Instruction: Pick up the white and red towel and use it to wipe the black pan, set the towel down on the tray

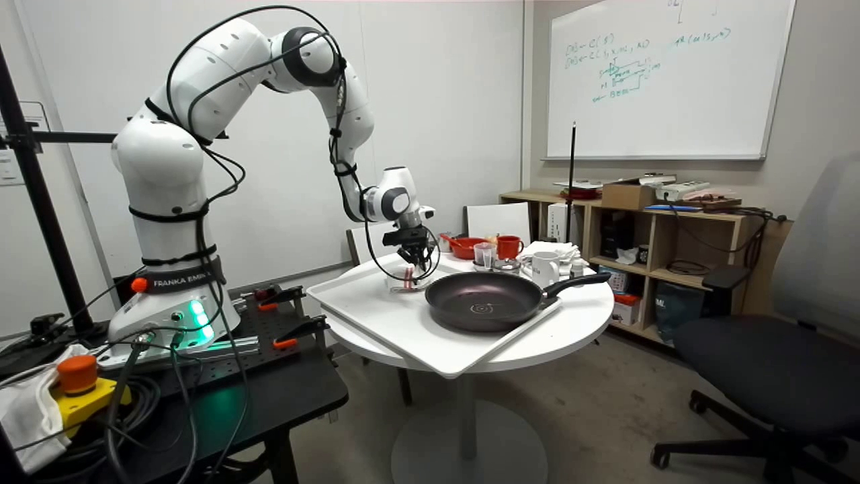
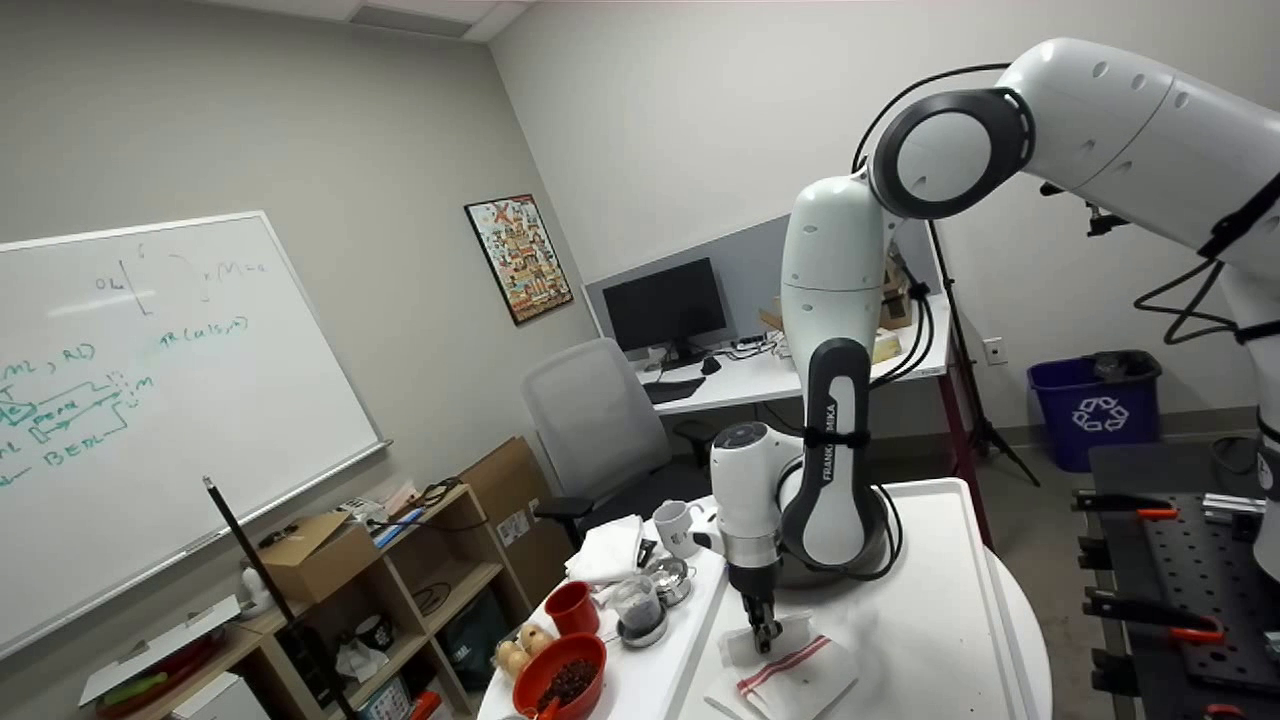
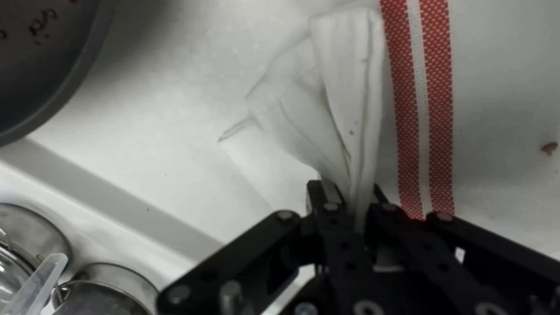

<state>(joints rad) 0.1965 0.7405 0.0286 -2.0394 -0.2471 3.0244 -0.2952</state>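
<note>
Pinching towel (image 2: 792, 678) fold, jaws nearly together, tool (image 3: 351, 194) just above towel's remainder on tray (image 2: 935, 590).

Rounded, glossy white shells (image 1: 225, 60) clad the Franka Panda arm (image 2: 833, 260). A dark grey ring (image 2: 884, 165) frames a pale elbow disc (image 2: 945, 162). In an exterior view, black cables (image 1: 282, 8) arc at twelve o'clock, tied by black straps (image 1: 168, 216), and green lights (image 1: 202, 320) glow at three o'clock on the white base (image 1: 151, 319), below a dark FRANKA-lettered collar (image 1: 181, 277). The gripper (image 3: 350, 197) is black, with bright round screw heads (image 3: 286, 215).
</note>
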